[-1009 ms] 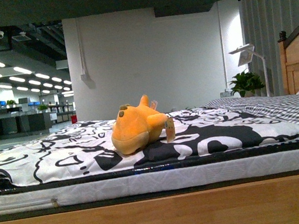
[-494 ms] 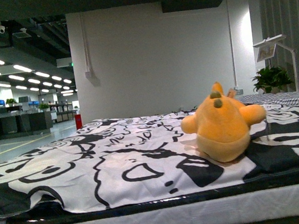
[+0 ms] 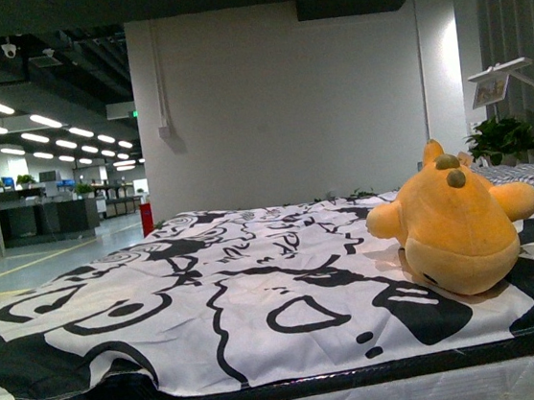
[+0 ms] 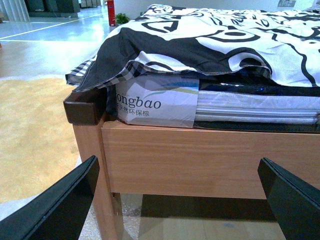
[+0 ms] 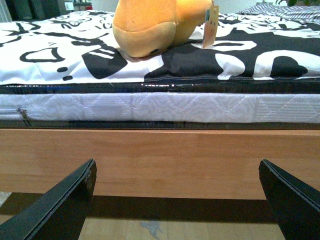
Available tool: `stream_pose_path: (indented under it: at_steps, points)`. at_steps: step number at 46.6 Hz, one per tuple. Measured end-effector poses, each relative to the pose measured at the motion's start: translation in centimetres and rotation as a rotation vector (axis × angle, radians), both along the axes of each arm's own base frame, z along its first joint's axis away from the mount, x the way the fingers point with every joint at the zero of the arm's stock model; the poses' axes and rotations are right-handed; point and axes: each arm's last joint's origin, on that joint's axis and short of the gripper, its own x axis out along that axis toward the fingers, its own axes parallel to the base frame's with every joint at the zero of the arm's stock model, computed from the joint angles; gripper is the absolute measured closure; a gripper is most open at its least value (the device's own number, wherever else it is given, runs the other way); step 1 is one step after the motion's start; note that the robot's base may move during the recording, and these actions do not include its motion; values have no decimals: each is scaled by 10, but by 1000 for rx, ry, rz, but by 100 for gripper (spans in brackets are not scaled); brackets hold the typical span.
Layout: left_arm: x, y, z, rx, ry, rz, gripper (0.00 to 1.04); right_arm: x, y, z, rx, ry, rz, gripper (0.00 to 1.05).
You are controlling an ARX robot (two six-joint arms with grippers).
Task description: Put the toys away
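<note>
The orange-yellow plush toy [image 3: 456,227] lies on the black-and-white patterned bedspread [image 3: 240,300] at the right of the front view, with a cream patch below and small brown bits on top. Its lower part also shows in the right wrist view [image 5: 150,25], with a paper tag at its side. My right gripper [image 5: 177,200] is open and empty, low in front of the wooden bed frame [image 5: 160,160], below the toy. My left gripper [image 4: 180,200] is open and empty, low by the bed's corner. Neither arm shows in the front view.
The bed's wooden side rail [image 4: 210,160] and dark corner post [image 4: 85,107] stand close ahead of my left gripper. A white mattress [image 5: 160,107] lies under the spread. A lamp [image 3: 505,86] and a potted plant [image 3: 501,139] stand behind the bed.
The front view has shifted left and closer along the bed. The toy now shows further right and larger. The headboard has gone out of view.
</note>
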Motion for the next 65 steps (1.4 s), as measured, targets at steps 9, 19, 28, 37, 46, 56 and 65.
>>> stream_pose_path:
  at_steps: [9,19,28,37,46,56,65]
  points:
    - [0,0,0,0,-1,0,6,17,-6,22,221,-12,290,6]
    - [0,0,0,0,0,-1,6,77,0,91,229,-142,258,6]
    - [0,0,0,0,-1,0,6,142,37,135,174,-135,241,6]
    - [0,0,0,0,-1,-1,6,196,71,158,78,-107,166,6]
    - [0,0,0,0,-1,-1,6,234,87,162,0,-75,81,6]
    - [0,0,0,0,-1,-1,6,272,89,158,-47,-20,-18,6]
    - [0,0,0,0,-1,-1,6,299,85,154,-103,22,-69,6]
